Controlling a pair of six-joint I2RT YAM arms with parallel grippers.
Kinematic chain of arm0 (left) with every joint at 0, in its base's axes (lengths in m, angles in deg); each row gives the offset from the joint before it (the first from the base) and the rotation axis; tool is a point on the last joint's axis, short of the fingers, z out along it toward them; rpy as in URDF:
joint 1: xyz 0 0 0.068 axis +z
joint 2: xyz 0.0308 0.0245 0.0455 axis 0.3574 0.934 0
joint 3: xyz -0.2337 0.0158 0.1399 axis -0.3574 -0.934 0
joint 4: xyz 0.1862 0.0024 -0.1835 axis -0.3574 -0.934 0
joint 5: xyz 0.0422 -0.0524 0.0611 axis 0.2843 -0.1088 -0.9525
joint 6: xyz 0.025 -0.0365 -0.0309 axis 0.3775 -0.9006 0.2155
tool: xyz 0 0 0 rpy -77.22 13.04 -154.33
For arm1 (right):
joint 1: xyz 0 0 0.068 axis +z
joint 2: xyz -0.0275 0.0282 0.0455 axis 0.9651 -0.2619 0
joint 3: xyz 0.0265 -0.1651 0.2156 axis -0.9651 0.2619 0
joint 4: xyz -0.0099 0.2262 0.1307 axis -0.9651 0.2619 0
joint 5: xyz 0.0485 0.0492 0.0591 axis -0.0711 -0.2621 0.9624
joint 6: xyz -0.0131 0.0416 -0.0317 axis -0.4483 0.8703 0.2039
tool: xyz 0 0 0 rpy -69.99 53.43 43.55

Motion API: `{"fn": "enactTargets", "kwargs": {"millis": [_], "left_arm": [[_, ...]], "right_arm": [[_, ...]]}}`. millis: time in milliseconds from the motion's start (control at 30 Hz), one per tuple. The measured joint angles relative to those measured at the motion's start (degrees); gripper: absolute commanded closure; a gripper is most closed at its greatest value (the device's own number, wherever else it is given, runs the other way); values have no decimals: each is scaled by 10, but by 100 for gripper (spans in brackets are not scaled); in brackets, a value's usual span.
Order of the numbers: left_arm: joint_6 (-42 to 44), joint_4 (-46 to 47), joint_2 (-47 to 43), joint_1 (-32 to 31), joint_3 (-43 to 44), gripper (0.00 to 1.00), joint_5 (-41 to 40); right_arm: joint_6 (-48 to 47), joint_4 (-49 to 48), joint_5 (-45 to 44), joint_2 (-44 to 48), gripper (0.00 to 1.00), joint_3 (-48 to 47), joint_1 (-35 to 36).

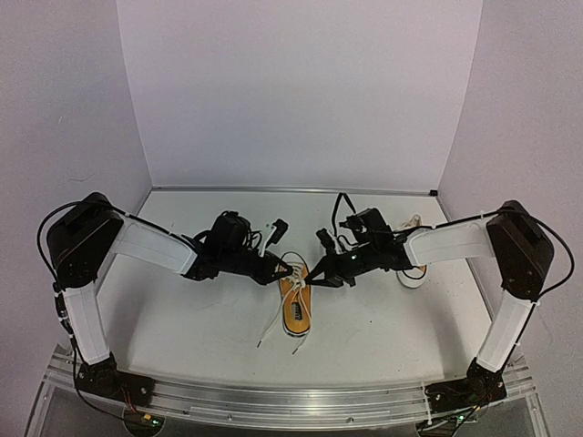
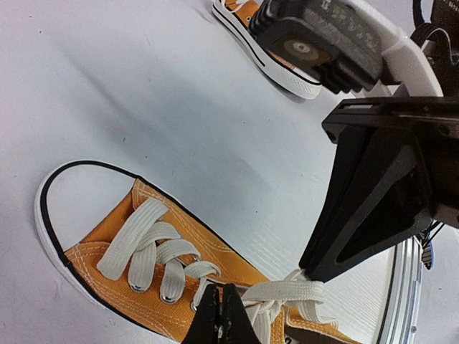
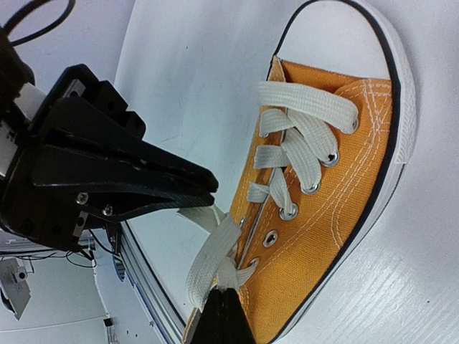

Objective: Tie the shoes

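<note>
White walls (image 1: 301, 91) close in a pale surface (image 1: 200, 319) on three sides, with a metal rail (image 1: 301, 398) running along its near edge. We see the left arm (image 1: 155, 244) and the right arm (image 1: 451, 241) reaching inward from their corners, white links bent and black wrists almost meeting over the middle.

Between them lies one orange shoe (image 1: 294, 305), flat on its sole near the centre, with its white toe cap pointing away from the arm bases and its laced opening under the two wrists. The second shoe (image 2: 280, 72) sits well apart from it, farther back on the right side, largely hidden from above by the right arm (only its white sole and a strip of orange show clearly).

At the top eyelets, the left claw (image 2: 219, 315) is closed, its dark tips pressed together right against a flat white lace (image 3: 215, 251). We cannot tell whether the strand is actually caught between them. The right claw (image 3: 222, 319) is also closed, and here the lace runs straight into its tips, so we read it as pinching that strand just above the shoe's tongue. The two claws stand just beside each other, tip nearly to tip. Loose lace ends (image 1: 269, 328) trail over the surface on the shoe's left side.
</note>
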State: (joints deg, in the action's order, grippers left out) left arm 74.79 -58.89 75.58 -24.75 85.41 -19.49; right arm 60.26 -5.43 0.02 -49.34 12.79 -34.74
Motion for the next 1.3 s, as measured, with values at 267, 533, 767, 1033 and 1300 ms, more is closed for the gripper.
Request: {"fn": "enactTargets", "kwargs": {"millis": [267,533,767,1033,1300], "left_arm": [[9,1,-29,0,-38,100,-23],[16,-4,-52,1,-43,100,-50],[21,-21,-53,12,-46,100,-63],[25,-27,-52,15,-46,100,-57],[27,-27,-51,16,-46,100,-42]], "right_arm": [[8,4,-43,28,100,34,0],[17,5,-80,74,100,80,-3],[18,7,-100,98,100,123,-20],[14,14,-86,98,74,130,-24],[8,7,-49,84,46,54,-24]]}}
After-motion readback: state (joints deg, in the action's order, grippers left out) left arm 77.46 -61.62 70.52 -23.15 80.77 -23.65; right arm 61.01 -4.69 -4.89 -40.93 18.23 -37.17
